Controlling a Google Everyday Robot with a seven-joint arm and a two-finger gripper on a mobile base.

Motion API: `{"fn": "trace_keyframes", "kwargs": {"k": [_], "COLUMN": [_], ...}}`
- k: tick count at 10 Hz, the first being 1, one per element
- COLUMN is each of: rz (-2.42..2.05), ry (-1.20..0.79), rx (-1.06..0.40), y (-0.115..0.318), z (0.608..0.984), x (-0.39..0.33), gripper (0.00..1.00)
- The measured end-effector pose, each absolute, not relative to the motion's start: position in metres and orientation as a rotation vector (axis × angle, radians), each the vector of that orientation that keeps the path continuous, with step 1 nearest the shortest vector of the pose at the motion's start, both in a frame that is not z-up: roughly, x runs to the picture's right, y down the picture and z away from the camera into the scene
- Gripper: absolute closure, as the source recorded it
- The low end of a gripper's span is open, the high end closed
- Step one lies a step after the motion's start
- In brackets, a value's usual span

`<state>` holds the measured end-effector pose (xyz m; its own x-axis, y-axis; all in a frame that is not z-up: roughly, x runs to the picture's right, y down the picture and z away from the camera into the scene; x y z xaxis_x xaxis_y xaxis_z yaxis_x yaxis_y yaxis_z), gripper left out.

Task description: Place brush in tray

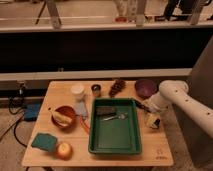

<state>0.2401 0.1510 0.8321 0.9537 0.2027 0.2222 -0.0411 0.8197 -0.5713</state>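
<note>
The green tray [98, 146] stands in the middle of the wooden table. A dark block and a silvery utensil [115, 117] lie in its far half. My white arm reaches in from the right. My gripper [149, 112] hangs low just off the tray's right rim. The brush is under it on the table: a thin dark handle [139, 104] pointing toward the tray's far right corner. Whether the gripper touches the brush does not show.
A purple bowl [145, 87] sits behind the gripper. A dark cluster [117, 87], a small dark cup [96, 90] and a white cup [77, 90] stand behind the tray. Left of the tray: a red-handled utensil [85, 125], a brown bowl [64, 116], a teal sponge [44, 141], an orange fruit [63, 149].
</note>
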Motion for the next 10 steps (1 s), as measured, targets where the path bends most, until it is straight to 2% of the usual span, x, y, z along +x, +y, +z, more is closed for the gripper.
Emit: {"fn": "trace_keyframes", "kwargs": {"k": [10], "rz": [0.41], "ry": [-0.2], "rx": [-0.541], "y": [0.126], "z": [0.895], "x": [0.275], "gripper": [0.2]}}
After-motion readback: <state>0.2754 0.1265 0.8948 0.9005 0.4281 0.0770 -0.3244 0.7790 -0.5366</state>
